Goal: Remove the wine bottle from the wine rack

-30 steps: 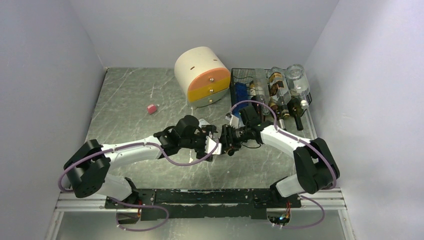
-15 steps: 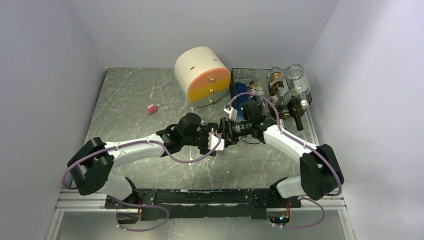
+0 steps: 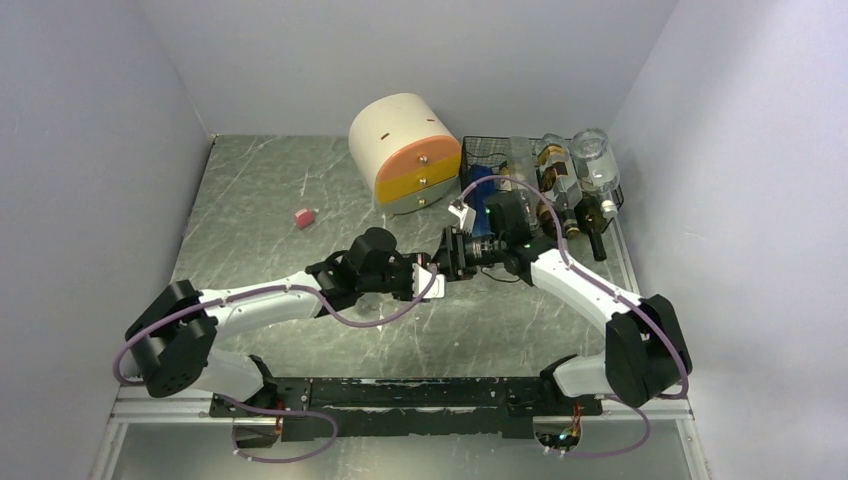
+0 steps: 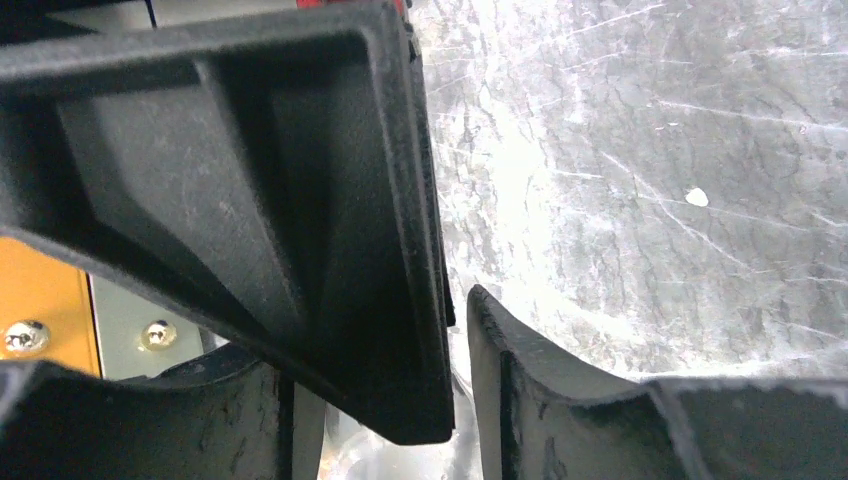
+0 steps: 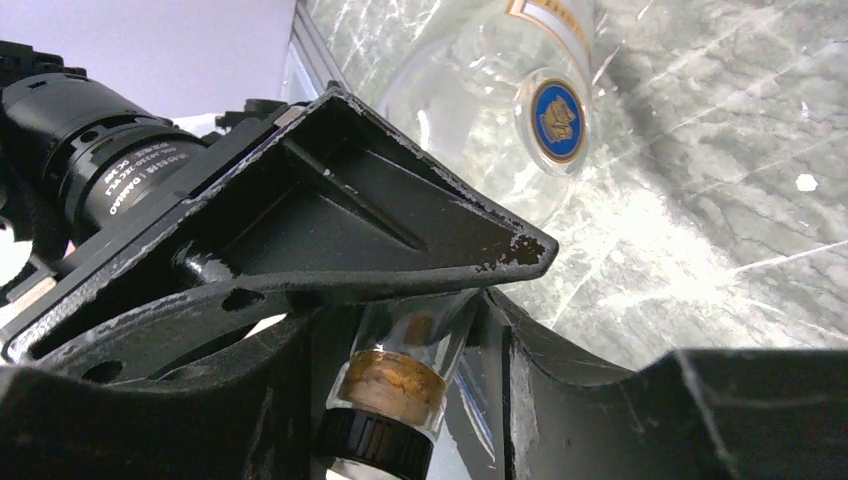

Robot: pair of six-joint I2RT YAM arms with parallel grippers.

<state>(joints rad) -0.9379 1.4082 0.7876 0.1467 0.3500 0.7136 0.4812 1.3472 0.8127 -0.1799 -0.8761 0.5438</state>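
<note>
The wine bottle (image 5: pixel 470 90) is clear glass with a round blue label, a cork and a black cap. It hangs over the table, off the wine rack (image 3: pixel 478 152), a black wire box at the back right. My right gripper (image 5: pixel 520 275) (image 3: pixel 447 262) is part open around the bottle's neck just above the cork. My left gripper (image 3: pixel 427 278) (image 4: pixel 455 365) meets it tip to tip. Its jaws are drawn in to a narrow slit with clear glass in it. Both grippers hide most of the bottle in the top view.
Other bottles (image 3: pixel 575 190) lie on the rack beside the right wall. The cream-and-orange drawer unit (image 3: pixel 405 150) (image 4: pixel 40 300) stands left of the rack. A small pink block (image 3: pixel 303 217) lies on the marbled table (image 3: pixel 260 250) at the left.
The right gripper has drifted toward the back of the table. The right arm has stretched out further. The rack and drawer unit have not moved.
</note>
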